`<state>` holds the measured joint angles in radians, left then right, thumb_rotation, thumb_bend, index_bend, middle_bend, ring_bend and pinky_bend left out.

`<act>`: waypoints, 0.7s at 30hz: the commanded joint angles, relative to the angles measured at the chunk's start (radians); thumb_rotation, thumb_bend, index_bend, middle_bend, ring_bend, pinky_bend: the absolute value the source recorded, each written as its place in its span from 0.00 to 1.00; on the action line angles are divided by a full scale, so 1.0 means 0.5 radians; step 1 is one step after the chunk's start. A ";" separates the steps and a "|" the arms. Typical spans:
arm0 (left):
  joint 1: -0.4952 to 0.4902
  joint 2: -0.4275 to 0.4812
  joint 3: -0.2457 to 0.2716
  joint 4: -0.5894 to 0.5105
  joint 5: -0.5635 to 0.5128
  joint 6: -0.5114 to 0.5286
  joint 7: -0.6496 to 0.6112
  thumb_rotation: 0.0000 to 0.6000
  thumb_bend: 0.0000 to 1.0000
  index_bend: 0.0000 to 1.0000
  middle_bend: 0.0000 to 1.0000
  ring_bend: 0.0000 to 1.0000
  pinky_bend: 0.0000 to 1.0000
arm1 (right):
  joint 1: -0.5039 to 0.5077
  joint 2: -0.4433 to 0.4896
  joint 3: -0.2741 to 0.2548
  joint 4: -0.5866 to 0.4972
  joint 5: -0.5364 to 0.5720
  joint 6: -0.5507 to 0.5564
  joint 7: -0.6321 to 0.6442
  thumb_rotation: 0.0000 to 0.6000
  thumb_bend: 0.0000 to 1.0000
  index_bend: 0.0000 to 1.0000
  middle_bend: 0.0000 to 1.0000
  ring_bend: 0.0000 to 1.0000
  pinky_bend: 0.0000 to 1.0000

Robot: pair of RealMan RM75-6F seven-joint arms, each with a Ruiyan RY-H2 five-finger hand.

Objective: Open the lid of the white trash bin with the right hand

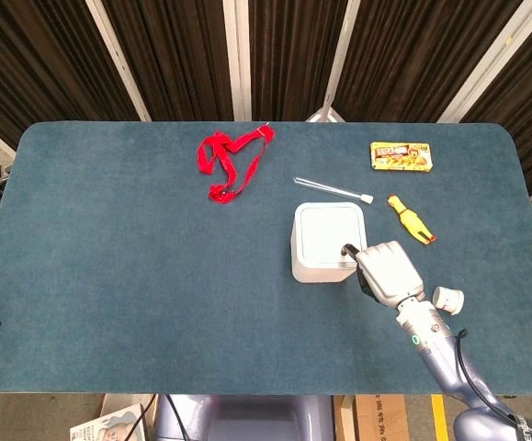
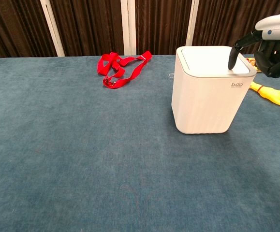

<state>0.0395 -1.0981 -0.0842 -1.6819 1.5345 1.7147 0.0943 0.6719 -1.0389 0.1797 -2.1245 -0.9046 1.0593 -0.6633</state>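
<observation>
The white trash bin (image 1: 313,262) stands right of the table's middle, lid (image 2: 208,58) closed and flat. My right hand (image 1: 387,271) hovers at the bin's near right corner. One dark fingertip (image 1: 346,248) points down onto the lid near that corner, and the fingertip (image 2: 231,61) touches or nearly touches the lid in the chest view too. The rest of the right hand (image 2: 273,54) is curled in, holding nothing. The head view shows only the tip of my left hand, at its left edge.
A red strap (image 1: 232,161) lies at the back left of the bin. Behind the bin lies a clear tube (image 1: 333,189). A yellow rubber chicken (image 1: 411,219) and a snack box (image 1: 401,155) lie to the bin's right and back right.
</observation>
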 commanded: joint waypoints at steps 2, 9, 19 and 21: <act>0.000 0.003 -0.001 0.002 -0.007 -0.006 0.000 1.00 0.12 0.10 0.02 0.00 0.03 | 0.012 -0.012 -0.019 0.015 0.011 0.004 -0.002 1.00 0.89 0.37 0.85 0.81 0.64; 0.002 0.003 0.000 0.002 0.005 0.000 -0.002 1.00 0.12 0.10 0.02 0.00 0.03 | 0.039 -0.020 -0.057 0.019 0.038 0.003 -0.022 1.00 0.89 0.43 0.85 0.81 0.64; 0.002 0.007 -0.003 -0.001 -0.008 -0.011 -0.006 1.00 0.12 0.10 0.02 0.00 0.03 | -0.046 -0.082 0.027 0.046 -0.164 0.225 0.245 1.00 0.87 0.28 0.81 0.75 0.64; 0.002 0.007 -0.003 -0.001 -0.008 -0.014 -0.005 1.00 0.12 0.10 0.02 0.00 0.03 | -0.085 -0.102 0.049 0.074 -0.232 0.303 0.329 1.00 0.82 0.25 0.71 0.67 0.63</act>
<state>0.0403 -1.0945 -0.0856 -1.6825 1.5305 1.7077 0.0917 0.6595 -1.0718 0.1811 -2.1038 -0.9695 1.1566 -0.5586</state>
